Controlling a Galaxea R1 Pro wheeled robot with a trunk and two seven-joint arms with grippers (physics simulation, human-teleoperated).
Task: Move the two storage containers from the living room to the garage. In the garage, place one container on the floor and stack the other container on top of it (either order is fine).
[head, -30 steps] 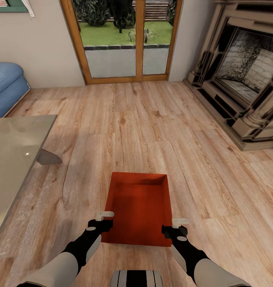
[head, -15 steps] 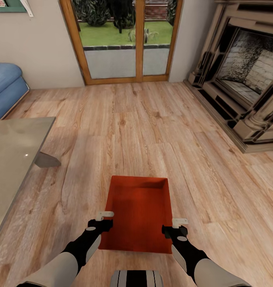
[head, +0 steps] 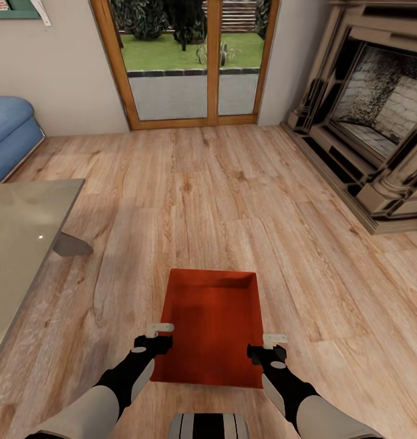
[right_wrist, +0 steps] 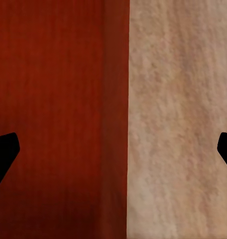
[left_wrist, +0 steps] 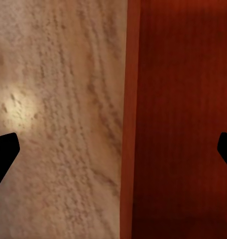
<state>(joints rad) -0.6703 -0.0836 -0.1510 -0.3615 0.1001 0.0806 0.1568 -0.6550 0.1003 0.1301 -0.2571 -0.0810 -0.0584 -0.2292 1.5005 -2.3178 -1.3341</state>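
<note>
The left gripper point(head: 160, 334) hangs over the left wall of the storage container point(head: 211, 326), and in the left wrist view its two dark fingertips point(left_wrist: 4, 152) sit spread wide at the frame's edges, one over bare planks and one over the red interior, so the jaws are released and straddle the wall without gripping it. The right gripper point(head: 273, 342) mirrors this over the right wall: its fingertips point(right_wrist: 4, 149) are likewise far apart, one above the bin's bottom, the other above the floor, jaws released.

No brand, label or writing can be read on the container or on the grippers.

The container is an orange-red open-top bin resting flat on the wood-plank floor point(head: 233, 201) of the living room, directly ahead of the robot at the low centre of the head view. Its long axis runs from six o'clock to twelve o'clock, away from the robot toward the glass doors point(head: 190, 61), with the open side up.

At about ten o'clock stands a glass-topped table point(head: 19, 244), beyond it a blue sofa point(head: 10, 137). The fireplace point(head: 379, 116) lies at about two o'clock.
</note>
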